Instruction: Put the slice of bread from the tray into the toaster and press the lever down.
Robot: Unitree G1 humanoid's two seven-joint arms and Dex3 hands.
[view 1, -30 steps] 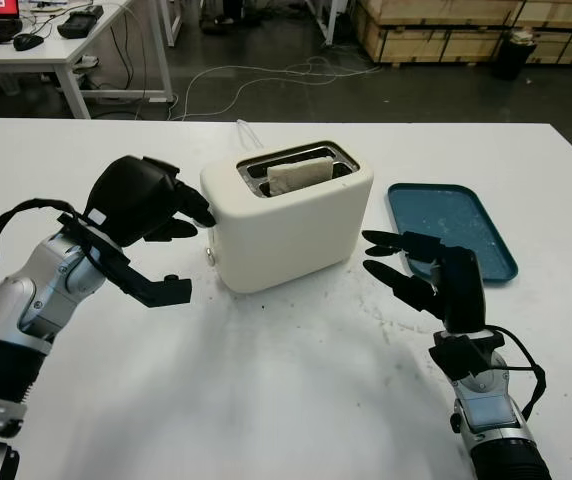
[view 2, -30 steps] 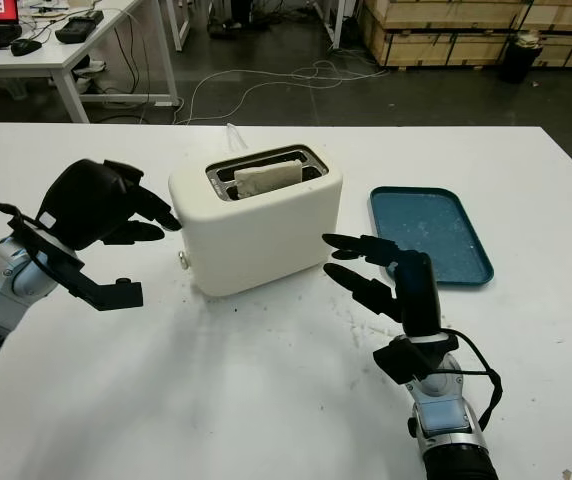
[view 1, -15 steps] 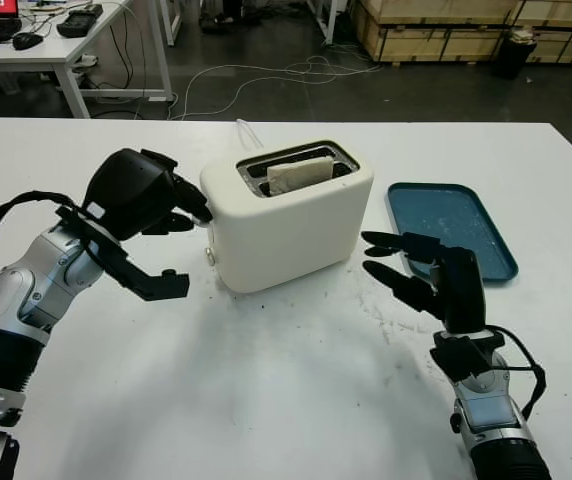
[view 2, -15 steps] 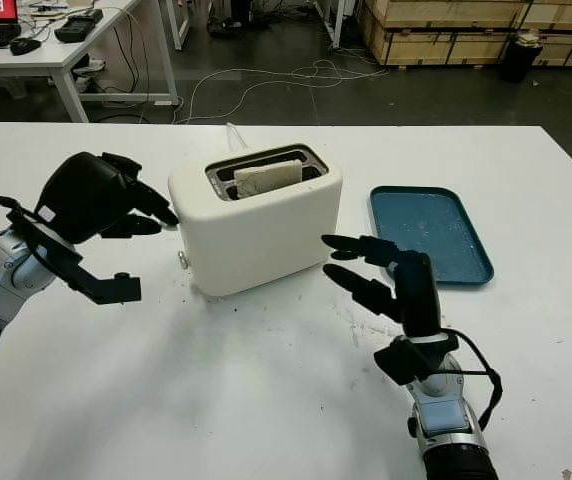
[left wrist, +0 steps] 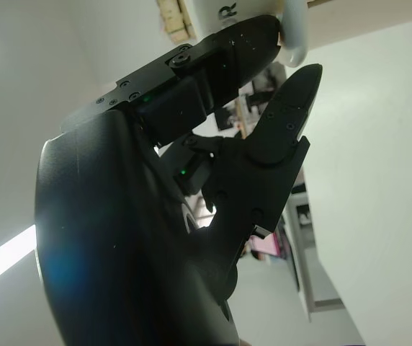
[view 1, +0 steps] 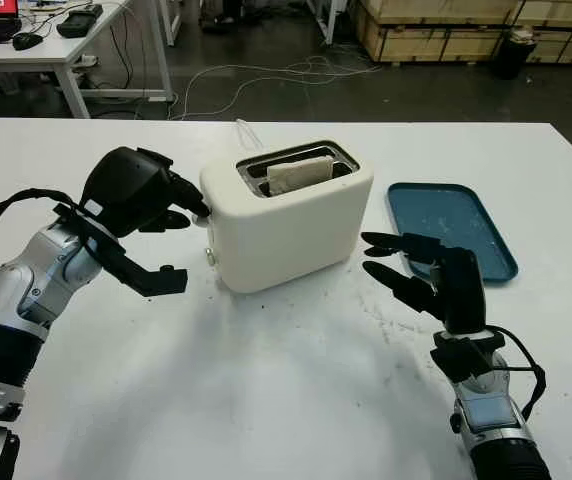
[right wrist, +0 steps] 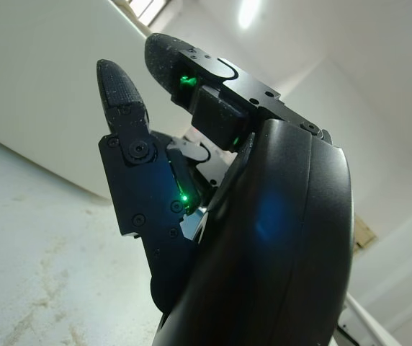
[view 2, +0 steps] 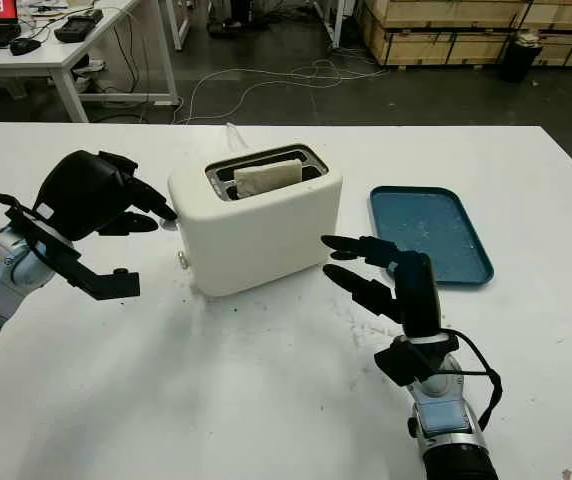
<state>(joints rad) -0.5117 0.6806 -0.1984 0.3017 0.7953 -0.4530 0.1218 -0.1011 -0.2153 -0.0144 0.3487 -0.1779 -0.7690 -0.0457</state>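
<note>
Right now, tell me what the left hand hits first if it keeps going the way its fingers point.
Most likely the toaster: the left hand points its fingers at the end wall, around the lever. Contact is unclear.

We see a white table (view 1: 266,400) carrying a cream toaster (view 1: 286,225) and, just beside it, a blue tray (view 1: 451,228).

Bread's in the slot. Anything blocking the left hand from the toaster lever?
Nothing visible. The left hand is at the toaster end, fingertips against the white lever. Bread sits in the slot. The right hand, open, hovers by the tray.
</note>
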